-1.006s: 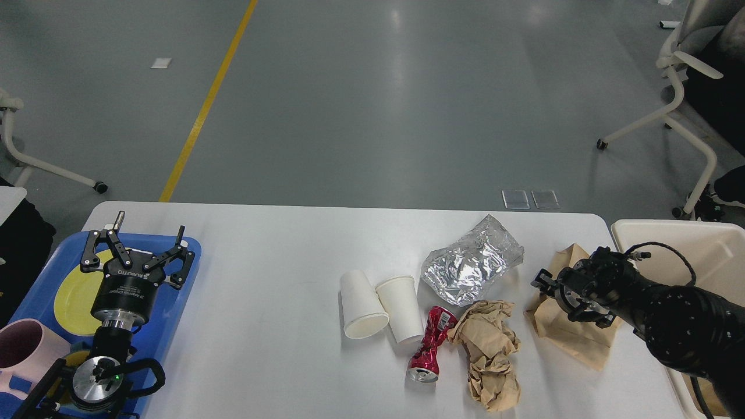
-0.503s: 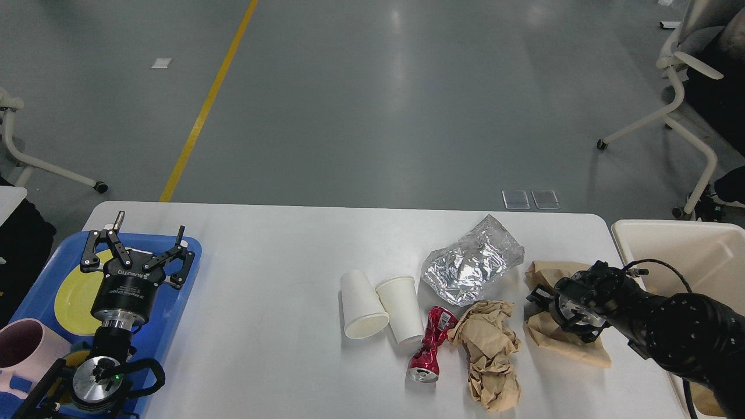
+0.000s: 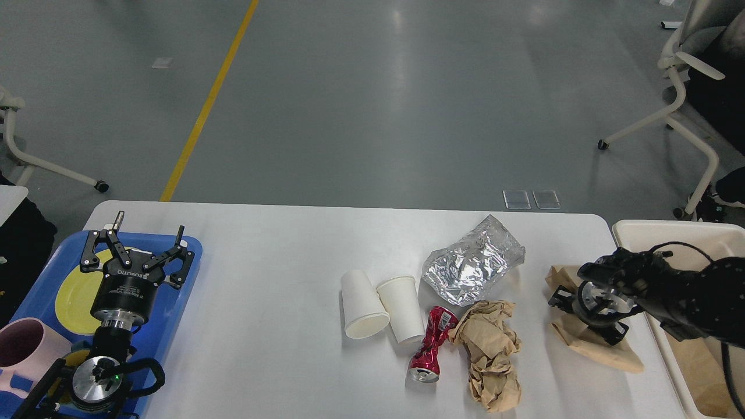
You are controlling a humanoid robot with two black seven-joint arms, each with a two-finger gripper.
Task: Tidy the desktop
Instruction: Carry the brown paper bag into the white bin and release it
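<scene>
One yellow plate (image 3: 73,294) lies in the blue tray (image 3: 180,291), seemingly flat.

Cups (image 3: 381,305), can (image 3: 429,344), foil (image 3: 471,267) mid-worktop (image 3: 262,302); right hand (image 3: 585,308) on brown paper (image 3: 599,346) at three o'clock; left hand (image 3: 137,250) spread over tray (image 3: 180,302).

two white paper cups (image 3: 381,308) lie tipped side by side, touching. just right of them a crushed red can (image 3: 429,344) lies beside a crumpled wad of brown paper (image 3: 489,352), with a silver foil bag (image 3: 471,267) behind. a blue tray (image 3: 174,302) at left holds a yellow plate (image 3: 73,297) and a pink mug (image 3: 23,349). a cream bin (image 3: 681,233) stands at right.
</scene>
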